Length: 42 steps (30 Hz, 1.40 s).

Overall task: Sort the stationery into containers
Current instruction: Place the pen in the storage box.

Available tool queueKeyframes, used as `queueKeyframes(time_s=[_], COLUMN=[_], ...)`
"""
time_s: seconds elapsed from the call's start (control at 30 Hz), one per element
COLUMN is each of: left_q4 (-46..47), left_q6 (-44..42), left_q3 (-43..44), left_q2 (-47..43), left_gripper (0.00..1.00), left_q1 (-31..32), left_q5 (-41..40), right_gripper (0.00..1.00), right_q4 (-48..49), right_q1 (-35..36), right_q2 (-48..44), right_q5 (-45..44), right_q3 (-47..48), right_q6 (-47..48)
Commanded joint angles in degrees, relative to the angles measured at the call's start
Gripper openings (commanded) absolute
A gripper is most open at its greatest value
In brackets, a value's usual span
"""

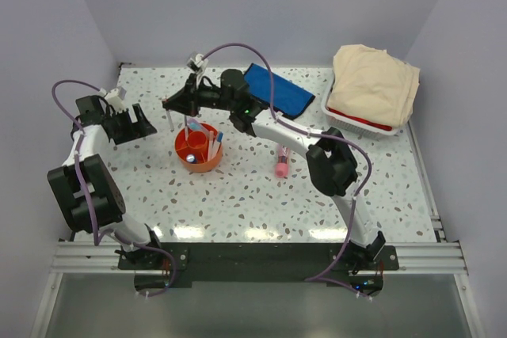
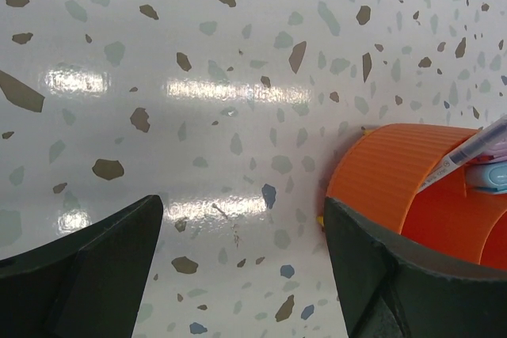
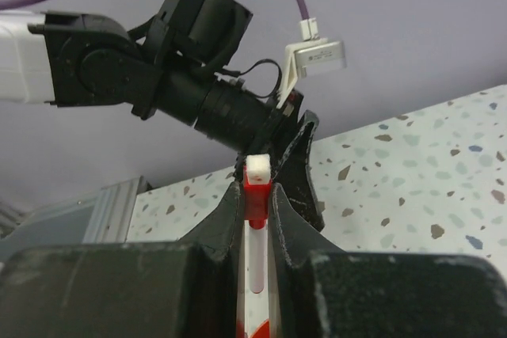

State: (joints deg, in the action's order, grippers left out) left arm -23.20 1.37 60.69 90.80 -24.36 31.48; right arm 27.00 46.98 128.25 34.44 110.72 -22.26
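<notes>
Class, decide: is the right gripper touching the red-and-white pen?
Touching. The right wrist view shows the red-and-white pen pinched between the fingers of the right gripper.

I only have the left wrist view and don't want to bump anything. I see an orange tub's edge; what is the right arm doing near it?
Observer: The right gripper hangs over the orange tub, its fingers shut on a red-and-white pen.
Operator: Is anything lying loose that I can't see?
Observer: A pink tube lies on the table to the right of the tub, apart from it.
</notes>
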Motion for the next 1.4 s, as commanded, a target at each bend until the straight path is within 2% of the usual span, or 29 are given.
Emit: queueKeyframes(time_s=[0.0,0.07,0.33,0.8,1.17,1.27,1.3,1.37], left_q4=[-0.9,-0.9,-1.5,-3.7,-3.8,-3.7,-3.7,-3.5], left_q6=[0.0,0.1,-0.8,-1.1,-2.7,-2.7,-2.6,-2.2], left_q3=[2.2,1.7,1.1,2.2,1.8,1.8,1.8,1.9], left_q2=[-0.5,-1.0,-3.1,-2.7,-1.9,-1.8,-1.8,-1.9], left_gripper=[0.87,0.87,0.87,0.87,0.87,0.87,0.87,0.87], left_q1=[-0.6,-0.6,-0.6,-0.6,-0.6,-0.6,-0.6,-0.6], left_q5=[0.7,0.3,-0.1,0.2,0.3,0.4,0.3,0.6], right_gripper=[0.0,0.0,0.0,0.0,0.0,0.11,0.23,0.32], right_q4=[5.3,1.7,-1.1,-1.2,-3.4,-4.7,-4.6,-3.9], right_q1=[-0.2,0.2,0.4,0.6,0.9,0.8,0.8,0.8], right_q2=[-1.2,-0.5,1.6,6.5,6.0,5.6,5.2,4.4], right_q5=[2.5,2.0,0.8,0.8,0.5,0.6,0.5,-0.1], right_q3=[4.7,5.7,3.3,3.2,-1.9,-2.3,-2.6,-4.0], right_q6=[-0.2,3.0,11.8,15.8,20.6,20.9,20.8,20.8])
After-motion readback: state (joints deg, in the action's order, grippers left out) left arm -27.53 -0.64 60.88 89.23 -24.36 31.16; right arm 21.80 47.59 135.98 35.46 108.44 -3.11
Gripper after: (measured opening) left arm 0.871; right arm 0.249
